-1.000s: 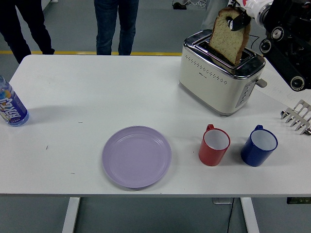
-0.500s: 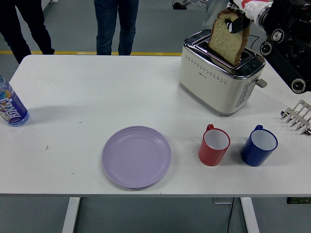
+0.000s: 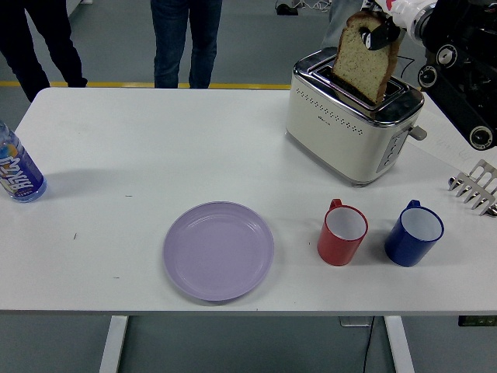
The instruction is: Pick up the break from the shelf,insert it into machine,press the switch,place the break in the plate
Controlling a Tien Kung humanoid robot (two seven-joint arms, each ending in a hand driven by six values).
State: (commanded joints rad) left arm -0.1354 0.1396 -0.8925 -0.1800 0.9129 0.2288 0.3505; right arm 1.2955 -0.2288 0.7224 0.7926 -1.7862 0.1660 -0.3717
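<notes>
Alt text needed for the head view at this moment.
The robot's right hand holds a bread slice upright at the slot of a cream toaster on a white table. In front sit a purple plate, a red mug and a blue mug.

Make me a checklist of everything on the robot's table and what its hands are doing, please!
Surface: white table, mostly bare.
Job's things: slice of bread held upright, its lower edge at a slot of the cream toaster; lilac plate near the front edge with nothing on it.
Clutter: red mug and blue mug side by side right of the plate; bottle at the left edge; pale rack at the right edge.
Hands: right hand grips the bread's top; left hand nothing seen.
Cables: dark cable on the floor far back.
Surroundings: two people's legs beyond the table's far side.
</notes>
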